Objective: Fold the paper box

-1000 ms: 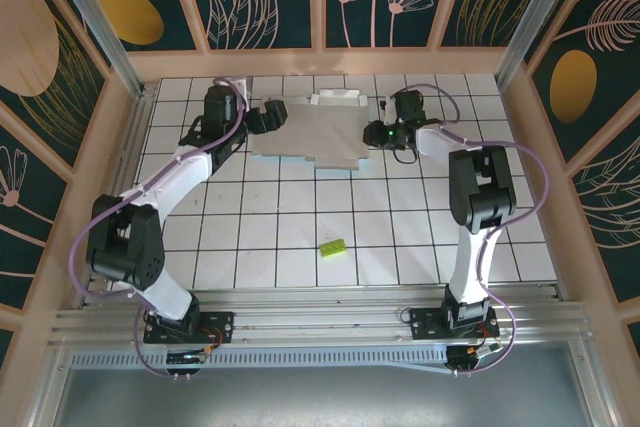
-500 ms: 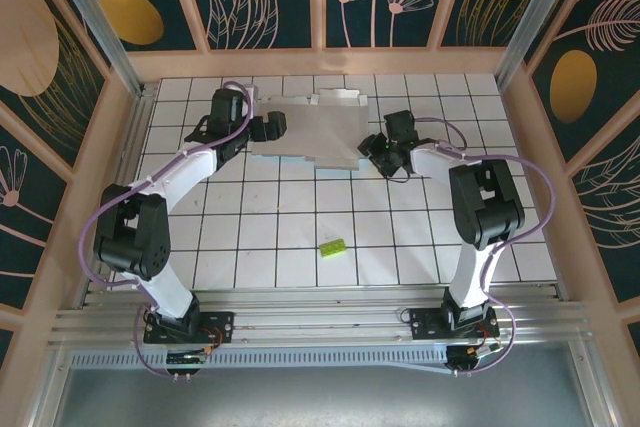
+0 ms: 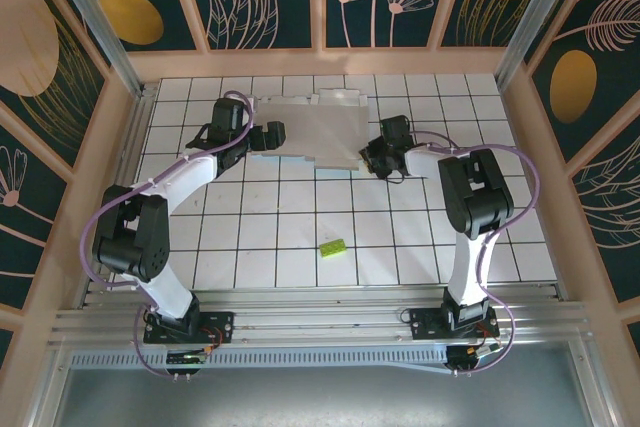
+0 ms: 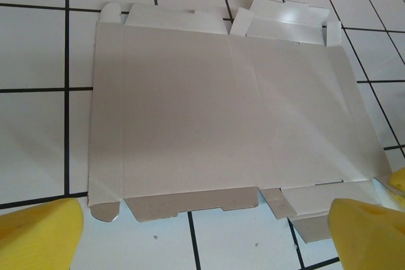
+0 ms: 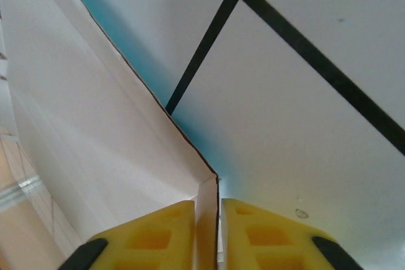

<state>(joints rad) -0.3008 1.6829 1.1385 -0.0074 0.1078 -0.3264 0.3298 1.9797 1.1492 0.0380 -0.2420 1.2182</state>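
The grey-white cardboard paper box [image 3: 310,127] lies at 12 o'clock on the surface [image 3: 300,227]. The right fingers [image 3: 373,155] just pinched its 4 o'clock corner, so folding can start; the left fingers [image 3: 272,133] stay wide open.

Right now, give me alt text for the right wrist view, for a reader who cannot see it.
The right hand pinches a corner of the paper box between its yellow fingers, holding the pale sheet's edge raised off the white tiled table. A teal tint shows beneath the raised edge.

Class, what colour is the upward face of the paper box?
Pale grey-white; the paper box shows best in the left wrist view.
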